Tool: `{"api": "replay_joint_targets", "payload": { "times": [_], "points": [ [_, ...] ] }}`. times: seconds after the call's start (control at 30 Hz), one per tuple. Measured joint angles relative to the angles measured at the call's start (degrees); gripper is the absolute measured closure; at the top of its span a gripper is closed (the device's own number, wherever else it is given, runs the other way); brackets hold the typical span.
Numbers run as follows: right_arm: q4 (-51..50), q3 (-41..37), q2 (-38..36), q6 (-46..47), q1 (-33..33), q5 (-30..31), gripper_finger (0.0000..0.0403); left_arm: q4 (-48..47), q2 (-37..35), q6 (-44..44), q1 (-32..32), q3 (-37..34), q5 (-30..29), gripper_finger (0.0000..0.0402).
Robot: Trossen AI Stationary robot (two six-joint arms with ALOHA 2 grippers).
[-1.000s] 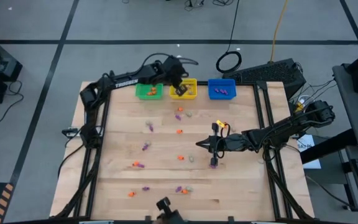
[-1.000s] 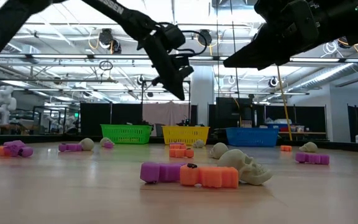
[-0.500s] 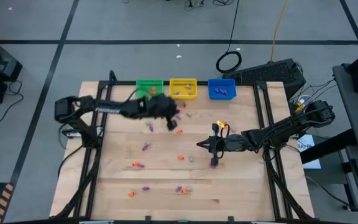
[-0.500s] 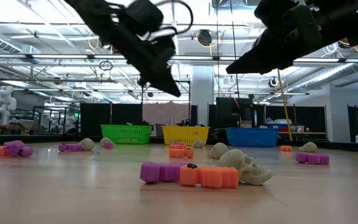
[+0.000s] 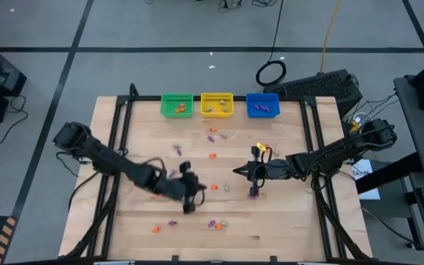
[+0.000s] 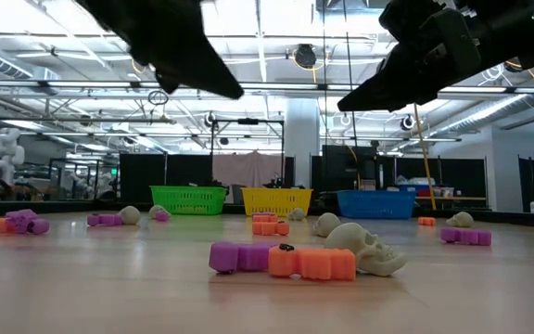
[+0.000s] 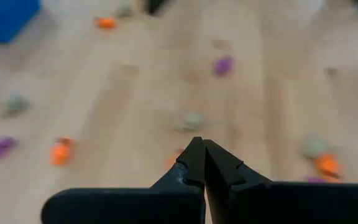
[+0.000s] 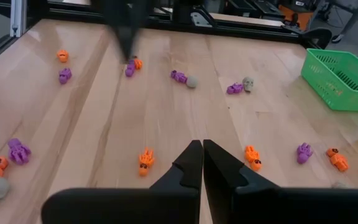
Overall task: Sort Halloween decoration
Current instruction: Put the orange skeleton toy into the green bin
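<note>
Table [image 5: 285,221] first, since it carries everything: a pale wooden top with three baskets in a row along its far edge, the green basket [image 5: 176,105], the yellow basket [image 5: 216,104] and the blue basket [image 5: 262,104], each already holding a few pieces. The left gripper [image 5: 190,203] hangs low over the near-middle of the boards with its fingers pressed together on nothing, and the right gripper [image 5: 239,170] waits right of centre, likewise pinched closed and empty. Most of the Halloween decoration [image 5: 212,155] lies loose across the wood, well apart from the baskets: orange, purple and pale pieces, among them an orange skeleton [image 8: 145,161] and a small skull [image 6: 366,248] resting against an orange piece at the near edge. We judge the chief risk to be the left fingers coming down closed and shoving a trinket aside rather than straddling it. Pieces lying touching could also be lifted together and land in the wrong basket, and so small a piece may slip from the tips on the way across.
</note>
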Motion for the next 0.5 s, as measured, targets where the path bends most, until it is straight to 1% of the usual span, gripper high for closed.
{"api": "replay_joint_targets", "payload": {
  "times": [0.1,0.23,0.33,0.43,0.5],
  "points": [
    [0.0,0.0,0.0,0.0,0.0,0.0,0.0403,1.9,2.5,-2.4,-4.4,0.1,-0.4,0.04],
    [0.1,0.0,0.0,0.0,0.0,0.1,0.0403,9.0,8.4,-4.8,-7.5,1.0,-0.1,0.04],
    [0.0,0.0,0.0,0.6,0.0,0.1,0.0403,11.8,13.7,-5.2,-8.0,5.2,1.9,0.04],
    [-0.4,0.0,0.0,1.4,0.0,0.1,0.0403,11.0,19.2,-3.6,-8.5,10.6,4.3,0.0397],
    [-0.6,0.0,0.0,1.5,0.0,0.0,0.0403,10.9,22.3,-2.3,-8.7,13.7,6.7,0.0386]
  ]
}}
